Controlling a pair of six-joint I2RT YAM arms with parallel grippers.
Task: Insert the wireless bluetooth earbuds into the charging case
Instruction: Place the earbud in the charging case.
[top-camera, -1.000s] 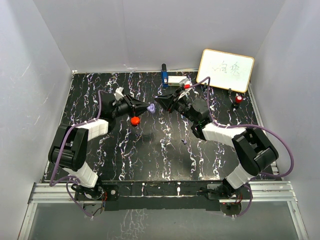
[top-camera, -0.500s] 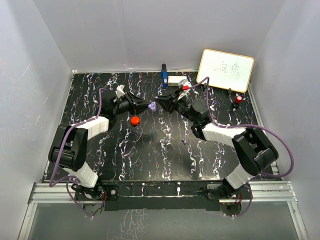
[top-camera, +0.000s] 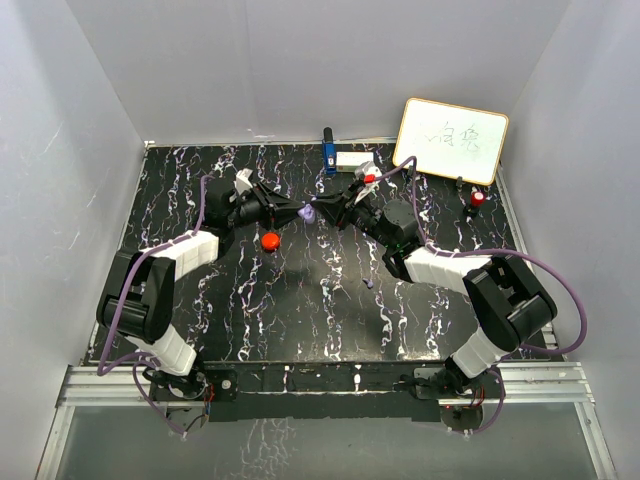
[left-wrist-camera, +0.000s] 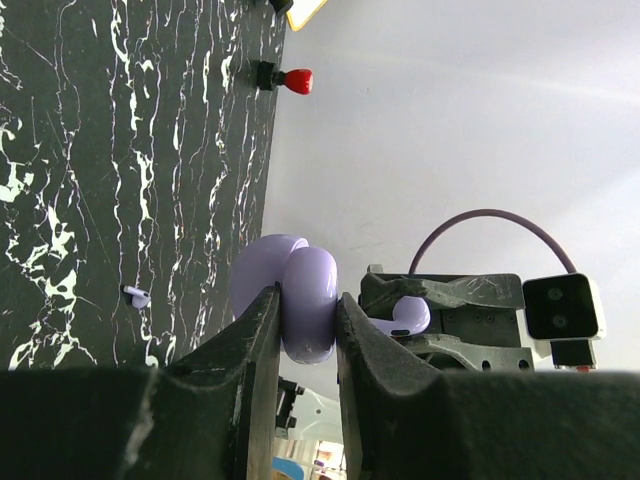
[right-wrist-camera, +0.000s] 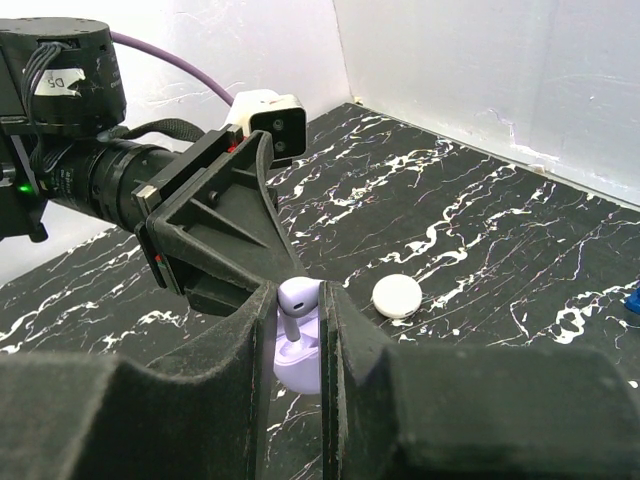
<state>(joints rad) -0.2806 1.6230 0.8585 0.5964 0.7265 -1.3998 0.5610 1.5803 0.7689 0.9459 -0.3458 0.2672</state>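
My left gripper (left-wrist-camera: 307, 296) is shut on the open lilac charging case (left-wrist-camera: 300, 300) and holds it above the table, at the middle in the top view (top-camera: 308, 214). My right gripper (right-wrist-camera: 298, 290) is shut on a purple earbud (right-wrist-camera: 298, 297). The earbud's stem points down into the case (right-wrist-camera: 298, 362). The two grippers (top-camera: 297, 212) (top-camera: 323, 208) meet tip to tip. The earbud also shows in the left wrist view (left-wrist-camera: 405, 315). Another small earbud (top-camera: 370, 284) lies on the table, also in the left wrist view (left-wrist-camera: 135, 294).
A red puck (top-camera: 269, 240) lies below the left gripper. A white puck (right-wrist-camera: 398, 296) lies on the table behind the case. A whiteboard (top-camera: 450, 140), a red-capped object (top-camera: 477, 198), a blue item (top-camera: 328, 152) and a white block (top-camera: 352, 158) stand along the back.
My left gripper has moved a little right with the case. My right gripper has stayed in place with the earbud. The two now meet.
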